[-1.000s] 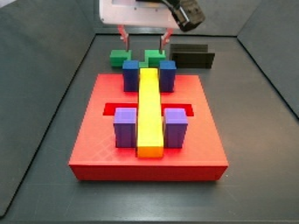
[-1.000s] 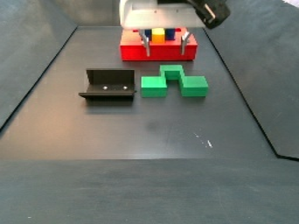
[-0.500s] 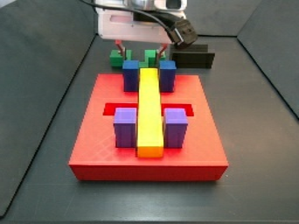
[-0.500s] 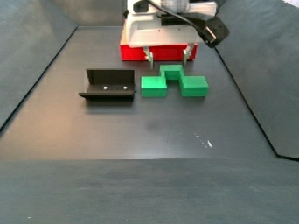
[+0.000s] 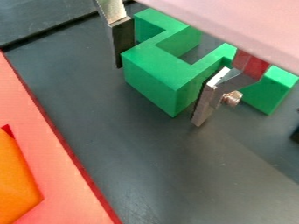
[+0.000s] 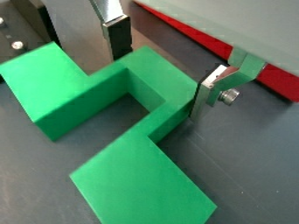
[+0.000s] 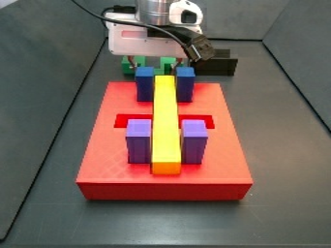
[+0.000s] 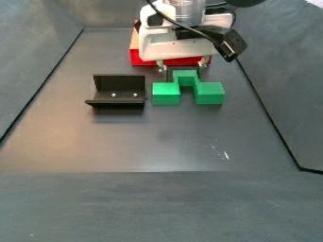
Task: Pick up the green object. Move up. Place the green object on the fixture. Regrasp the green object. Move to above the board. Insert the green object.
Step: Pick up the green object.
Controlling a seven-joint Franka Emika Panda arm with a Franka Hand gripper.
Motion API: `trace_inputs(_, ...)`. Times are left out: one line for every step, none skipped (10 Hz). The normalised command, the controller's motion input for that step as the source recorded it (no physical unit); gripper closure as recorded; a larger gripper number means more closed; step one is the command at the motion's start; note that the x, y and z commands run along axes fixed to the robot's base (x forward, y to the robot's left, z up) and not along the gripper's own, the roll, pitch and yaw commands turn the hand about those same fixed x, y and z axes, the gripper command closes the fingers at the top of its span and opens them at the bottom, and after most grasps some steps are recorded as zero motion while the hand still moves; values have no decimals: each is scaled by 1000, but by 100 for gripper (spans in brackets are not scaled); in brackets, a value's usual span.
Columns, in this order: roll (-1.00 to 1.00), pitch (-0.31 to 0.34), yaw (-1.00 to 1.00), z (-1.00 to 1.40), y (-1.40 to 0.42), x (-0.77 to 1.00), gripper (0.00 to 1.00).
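Step in hand — the pick, first of the task; nothing is lifted yet.

Nearest, in a side view: bare dark bench [image 8: 164, 180]. Beyond it the fixture [image 8: 116, 92] stands empty, and at its 3 o'clock, just beside but apart, the green object [image 8: 187, 88] lies flat on the bench. The gripper [image 8: 184, 66] hangs low over the object's far part, with the board [image 8: 146, 55] close behind at 12 o'clock.

In both wrist views the fingers [image 6: 219, 85] are spread wide, one plate on each side of the object's set-back middle, dark pads facing its walls. A small gap seems to remain on each side; contact cannot be confirmed. The gripper [image 5: 167, 72] holds nothing — no piece is pinched between the plates.

From the opposite side view, the board [image 7: 104, 165] is nearest, carrying the yellow bar [image 7: 165, 124] and the blue and purple blocks; the green object [image 7: 132, 68] shows only in slivers past them.

Judged next: settle down a touch if needed, close squarely on the middle section, then lift straight up. The board's edge sits near, so the rise should stay vertical before carrying toward the fixture at 9 o'clock.
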Motion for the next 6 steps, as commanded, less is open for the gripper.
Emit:
trace_inputs(0, -9, 0, -31, 46, -86, 0)
trace_inputs(-23, 0, 0, 0, 91, -17, 0)
trace_inputs(6, 0, 0, 0, -11, 0, 0)
trace_inputs(9, 0, 0, 0, -14, 0, 0)
trace_inputs(31, 0, 0, 0, 0, 0, 0)
trace_inputs(11, 0, 0, 0, 0, 0, 0)
